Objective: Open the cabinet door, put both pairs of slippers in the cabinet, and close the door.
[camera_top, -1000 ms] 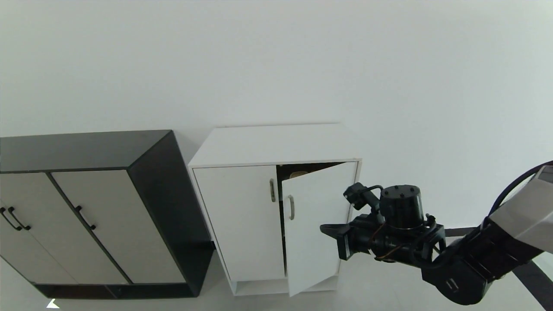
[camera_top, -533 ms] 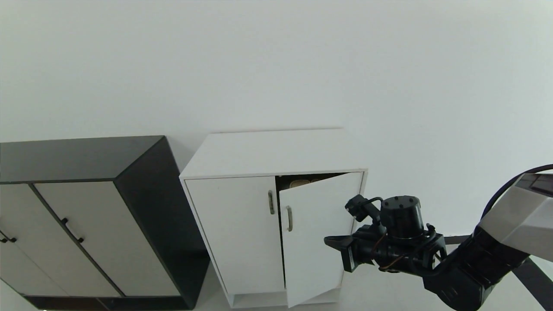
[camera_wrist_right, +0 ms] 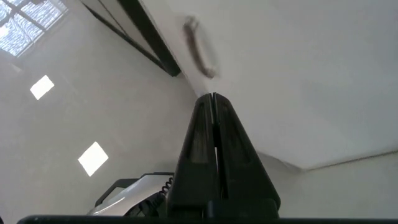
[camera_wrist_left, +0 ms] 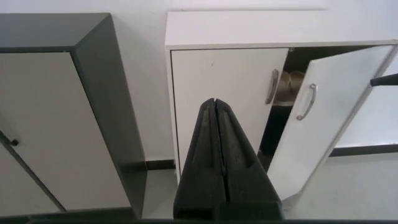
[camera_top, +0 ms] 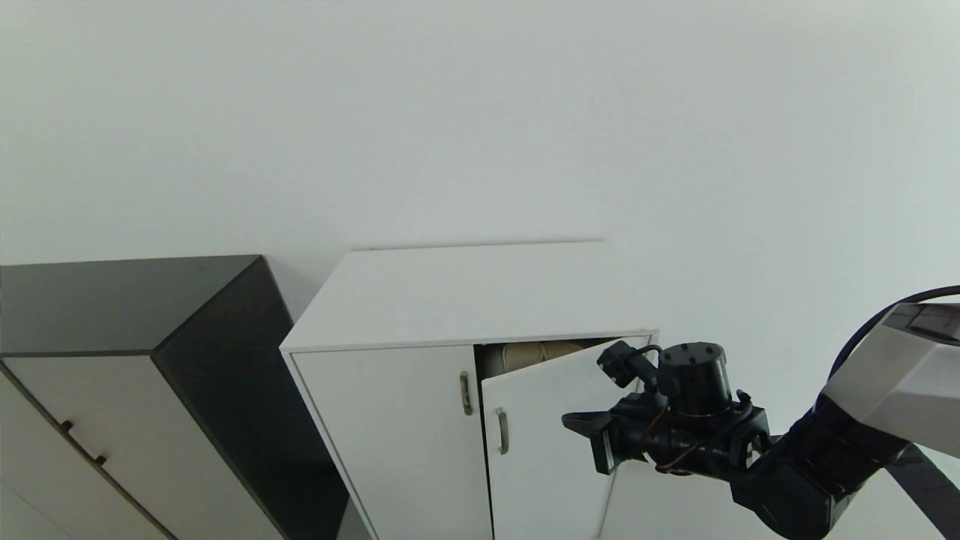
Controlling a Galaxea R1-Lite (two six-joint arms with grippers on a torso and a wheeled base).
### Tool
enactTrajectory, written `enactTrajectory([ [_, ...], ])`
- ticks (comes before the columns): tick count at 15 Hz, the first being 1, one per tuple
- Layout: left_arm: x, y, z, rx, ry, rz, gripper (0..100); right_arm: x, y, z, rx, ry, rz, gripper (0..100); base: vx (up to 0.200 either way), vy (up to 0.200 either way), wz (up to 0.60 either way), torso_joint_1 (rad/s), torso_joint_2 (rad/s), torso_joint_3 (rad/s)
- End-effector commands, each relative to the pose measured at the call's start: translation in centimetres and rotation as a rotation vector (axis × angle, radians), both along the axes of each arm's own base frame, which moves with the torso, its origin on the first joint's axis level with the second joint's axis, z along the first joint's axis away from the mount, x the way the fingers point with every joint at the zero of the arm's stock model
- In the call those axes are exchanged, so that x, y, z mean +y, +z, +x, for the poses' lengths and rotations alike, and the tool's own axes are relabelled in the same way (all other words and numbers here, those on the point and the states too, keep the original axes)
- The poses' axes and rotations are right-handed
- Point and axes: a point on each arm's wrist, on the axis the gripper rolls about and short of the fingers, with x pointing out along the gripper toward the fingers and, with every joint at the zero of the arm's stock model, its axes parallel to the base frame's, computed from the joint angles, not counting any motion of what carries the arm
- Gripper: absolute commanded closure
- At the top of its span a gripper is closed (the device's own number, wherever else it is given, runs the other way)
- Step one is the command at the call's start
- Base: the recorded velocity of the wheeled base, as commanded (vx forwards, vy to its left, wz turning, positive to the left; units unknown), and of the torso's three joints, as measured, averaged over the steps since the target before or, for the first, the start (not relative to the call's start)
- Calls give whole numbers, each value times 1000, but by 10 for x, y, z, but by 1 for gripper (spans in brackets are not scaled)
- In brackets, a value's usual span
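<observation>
The white cabinet has its right door ajar. Tan slippers lie inside on the upper shelf, seen through the gap, and also in the left wrist view as slippers behind the open door. My right gripper is shut, empty, close to the door's outer face, right of its handle. The right wrist view has that gripper pointing at the door face just below the handle. My left gripper is shut and empty, held back from the cabinet's closed left door.
A black cabinet with pale doors stands to the white cabinet's left, with a gap between them. A plain white wall runs behind both. Pale floor lies open to the right of the ajar door.
The head camera has moved nearer, so both cabinets look larger and lower. The right gripper keeps its place before the ajar door, and more of the slippers shows through the gap.
</observation>
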Motion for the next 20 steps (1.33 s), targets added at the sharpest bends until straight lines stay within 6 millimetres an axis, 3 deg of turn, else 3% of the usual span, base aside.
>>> enactTrajectory([
  [1,0,0,0,1,1,-1,100,1,-4,2,9,2,-3,100,0,0,0,0,0,0],
  [10,0,0,0,1,1,-6,100,10,-7,23,-5,-25,28,100,0,0,0,0,0,0],
  [20,0,0,0,1,0,-4,100,1,-18,46,-4,-77,25,100,0,0,0,0,0,0],
])
